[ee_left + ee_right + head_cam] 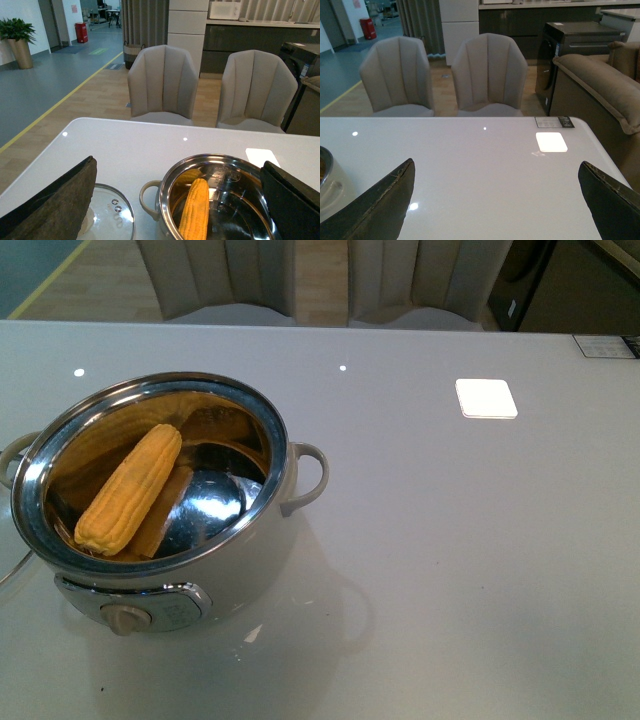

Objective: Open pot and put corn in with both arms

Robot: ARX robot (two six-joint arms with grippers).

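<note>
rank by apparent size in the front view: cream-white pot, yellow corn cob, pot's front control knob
1. cream-white electric pot
2. yellow corn cob, lying inside the pot
3. beige front control knob, clearly smallest

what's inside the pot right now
One corn cob lies slanted in the open pot, leaning on the steel wall. Its reflection shows beside it. The bowl under the cob is visible. The glass lid rests on the table.
</note>
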